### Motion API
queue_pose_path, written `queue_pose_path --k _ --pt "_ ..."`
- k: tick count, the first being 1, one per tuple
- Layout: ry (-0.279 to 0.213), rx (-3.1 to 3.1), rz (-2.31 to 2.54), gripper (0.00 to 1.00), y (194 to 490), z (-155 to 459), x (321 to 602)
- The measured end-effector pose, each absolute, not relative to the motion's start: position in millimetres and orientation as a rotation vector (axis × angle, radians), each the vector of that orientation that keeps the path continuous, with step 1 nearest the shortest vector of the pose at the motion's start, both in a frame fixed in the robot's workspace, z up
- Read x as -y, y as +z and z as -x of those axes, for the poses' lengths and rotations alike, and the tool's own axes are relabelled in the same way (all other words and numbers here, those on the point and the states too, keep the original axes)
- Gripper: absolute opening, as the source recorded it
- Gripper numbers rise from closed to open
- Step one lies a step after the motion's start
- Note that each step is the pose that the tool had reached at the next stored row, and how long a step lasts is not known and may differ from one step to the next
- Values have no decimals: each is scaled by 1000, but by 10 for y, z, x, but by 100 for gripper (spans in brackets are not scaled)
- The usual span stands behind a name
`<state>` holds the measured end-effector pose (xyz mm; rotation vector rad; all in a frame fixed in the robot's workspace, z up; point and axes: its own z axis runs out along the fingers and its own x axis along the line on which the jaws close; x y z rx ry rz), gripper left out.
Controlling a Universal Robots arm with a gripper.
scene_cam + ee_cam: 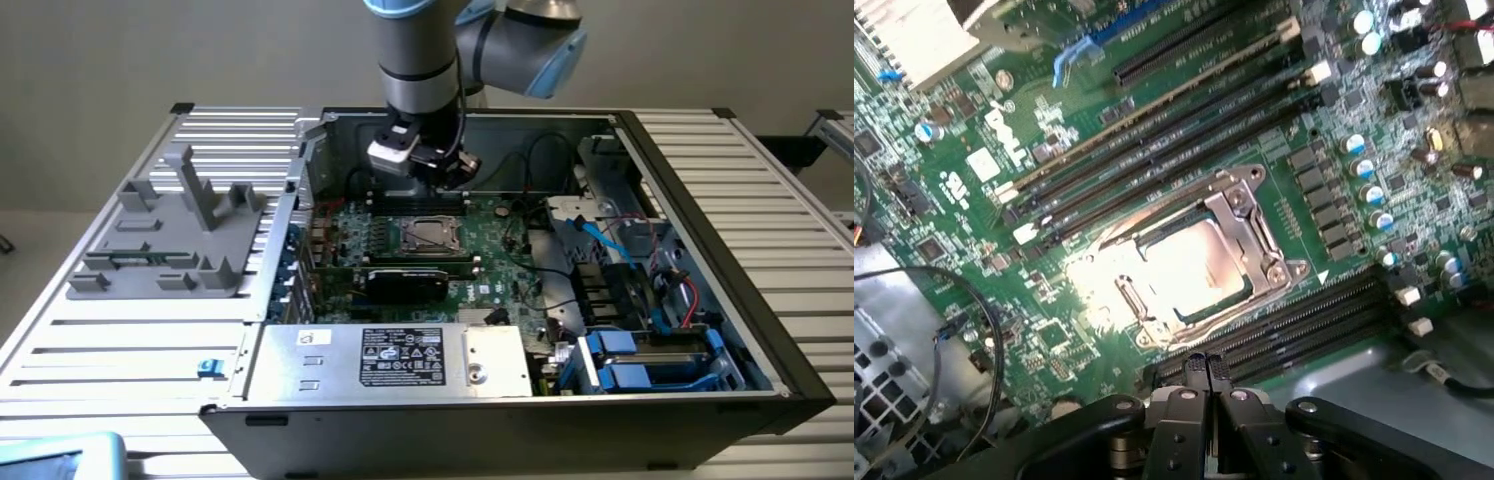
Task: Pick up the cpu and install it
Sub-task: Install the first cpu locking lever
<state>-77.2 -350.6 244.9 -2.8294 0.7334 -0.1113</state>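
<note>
Glare washing out the cpu (1189,262), seated in the socket frame (1254,235) on the green motherboard (964,180); open computer case (747,330) on slatted counter (94,340), grey fixture (174,235) beside; arm reaching down from above; gripper (1205,368) shut, holding nothing, hovering just above the socket.

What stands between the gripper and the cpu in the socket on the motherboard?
Nothing visible does. The gripper hangs shut above the motherboard, holding nothing, and the cpu lies uncovered in its socket frame, with only open space between the two.
</note>
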Motion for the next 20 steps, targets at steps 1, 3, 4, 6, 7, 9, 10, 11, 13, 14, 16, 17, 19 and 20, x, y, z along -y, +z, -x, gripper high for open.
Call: queue_pose_path --k 1,3,4,6,7,9,10,11,13,14,16,17,19,20 --pt "-99 -735 2847 12 2449 773 3505" --pt "-65 -739 2879 12 2449 774 3501" --pt "-43 -741 2892 12 2449 775 3500" --pt "-3 -745 2913 12 2449 774 3499" --pt "13 -745 2922 12 2449 774 3497" --pt "36 -745 2935 12 2455 774 3495" --pt "45 -744 2941 12 2461 774 3495" --pt "53 -744 2945 12 2469 774 3494" --pt "66 -743 2954 12 2493 775 3493" --pt "71 -742 2958 12 2508 775 3493" --pt "77 -741 2964 12 2554 772 3493" --pt "78 -741 2966 12 2585 770 3493" --pt "81 -740 2968 12 2654 765 3493" --pt "83 -740 2969 12 2689 763 3493"
